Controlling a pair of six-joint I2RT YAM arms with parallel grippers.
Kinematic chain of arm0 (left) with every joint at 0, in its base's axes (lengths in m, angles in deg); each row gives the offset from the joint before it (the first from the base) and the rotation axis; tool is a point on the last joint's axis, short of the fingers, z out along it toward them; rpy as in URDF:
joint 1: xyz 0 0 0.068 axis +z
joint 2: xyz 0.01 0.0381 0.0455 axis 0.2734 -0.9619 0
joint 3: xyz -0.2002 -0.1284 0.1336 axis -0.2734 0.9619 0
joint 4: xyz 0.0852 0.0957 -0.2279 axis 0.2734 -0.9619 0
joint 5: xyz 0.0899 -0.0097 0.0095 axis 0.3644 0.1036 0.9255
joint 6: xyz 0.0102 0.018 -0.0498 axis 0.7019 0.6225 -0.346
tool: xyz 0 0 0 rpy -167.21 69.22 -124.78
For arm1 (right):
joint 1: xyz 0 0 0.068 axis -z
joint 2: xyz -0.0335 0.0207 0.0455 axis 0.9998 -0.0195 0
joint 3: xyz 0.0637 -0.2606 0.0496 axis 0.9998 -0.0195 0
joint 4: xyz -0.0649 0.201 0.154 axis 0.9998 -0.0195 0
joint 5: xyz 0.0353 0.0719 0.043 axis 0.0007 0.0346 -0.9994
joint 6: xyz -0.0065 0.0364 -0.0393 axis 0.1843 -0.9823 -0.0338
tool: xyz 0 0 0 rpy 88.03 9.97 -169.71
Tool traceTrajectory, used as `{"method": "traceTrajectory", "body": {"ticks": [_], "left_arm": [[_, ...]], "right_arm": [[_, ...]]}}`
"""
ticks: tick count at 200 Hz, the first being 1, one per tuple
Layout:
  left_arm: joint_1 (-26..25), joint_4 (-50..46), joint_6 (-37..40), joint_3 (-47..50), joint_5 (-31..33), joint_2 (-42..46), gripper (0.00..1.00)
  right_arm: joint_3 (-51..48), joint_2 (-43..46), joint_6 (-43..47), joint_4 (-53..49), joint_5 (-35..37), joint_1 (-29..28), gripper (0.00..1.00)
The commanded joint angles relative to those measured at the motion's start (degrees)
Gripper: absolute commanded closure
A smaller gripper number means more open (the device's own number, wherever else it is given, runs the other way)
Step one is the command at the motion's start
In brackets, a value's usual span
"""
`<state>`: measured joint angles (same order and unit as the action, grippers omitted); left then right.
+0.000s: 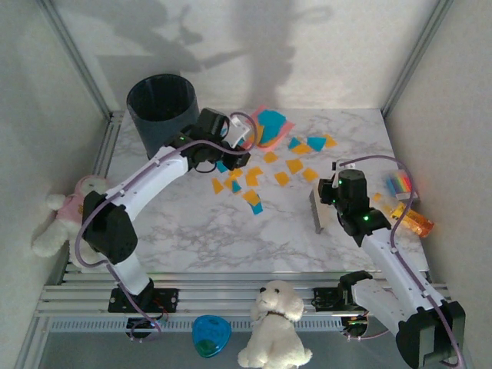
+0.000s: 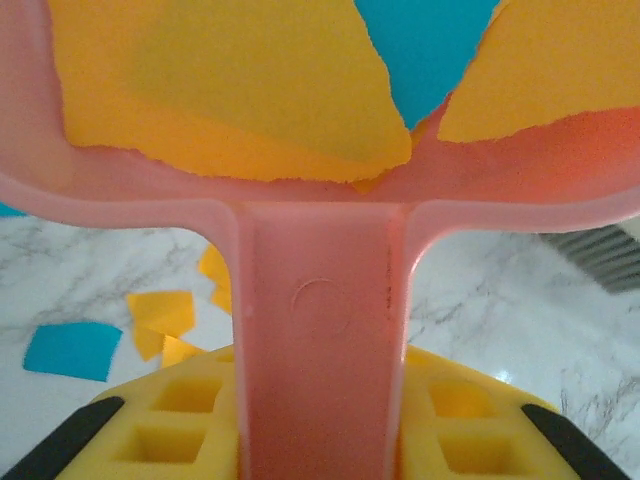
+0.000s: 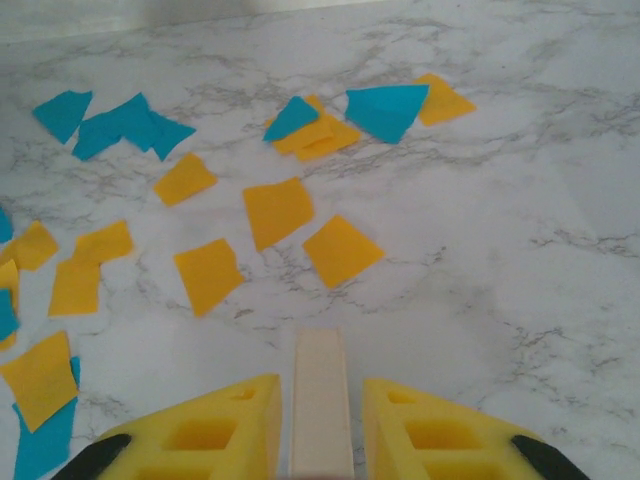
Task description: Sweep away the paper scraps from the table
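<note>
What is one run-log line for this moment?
left gripper: shut on pink dustpan | right gripper: shut on brush | paper scraps: many loose on table, some in dustpan | task: unfinished

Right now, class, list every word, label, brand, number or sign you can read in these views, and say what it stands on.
No text can be read anywhere.
The pink dustpan handle bears only a faint moulded circle, no letters.
The brush handle is bare.
The paper scraps are plain orange-yellow and teal.
The dark bin, striped block and table show no legible print.
</note>
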<state>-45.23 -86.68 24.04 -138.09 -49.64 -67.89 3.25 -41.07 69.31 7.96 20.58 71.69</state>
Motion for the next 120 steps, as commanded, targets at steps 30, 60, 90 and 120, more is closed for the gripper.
{"method": "traceTrajectory", "body": {"ticks": [30, 60, 90, 120], "left_arm": [[3.83, 3.91, -4.78, -2.49, -4.13, 3.42, 1.00], [6.49, 4.28, -6.87, -3.53, -4.84, 3.52, 1.00], [9.71, 6.30, -10.71, -4.01, -7.04, 3.95, 1.00], [12.85, 8.40, -13.83, -3.92, -9.82, 4.54, 1.00]], "right_arm": [[0.28, -0.92, 0.82, 2.38, -1.28, -0.34, 1.00], [0.54, -1.06, 0.92, 1.93, -1.28, -0.37, 1.00], [0.59, -0.93, 0.73, 1.84, -1.19, -0.34, 1.00], [0.80, -1.21, 0.62, 1.67, -1.27, -0.36, 1.00]]}}
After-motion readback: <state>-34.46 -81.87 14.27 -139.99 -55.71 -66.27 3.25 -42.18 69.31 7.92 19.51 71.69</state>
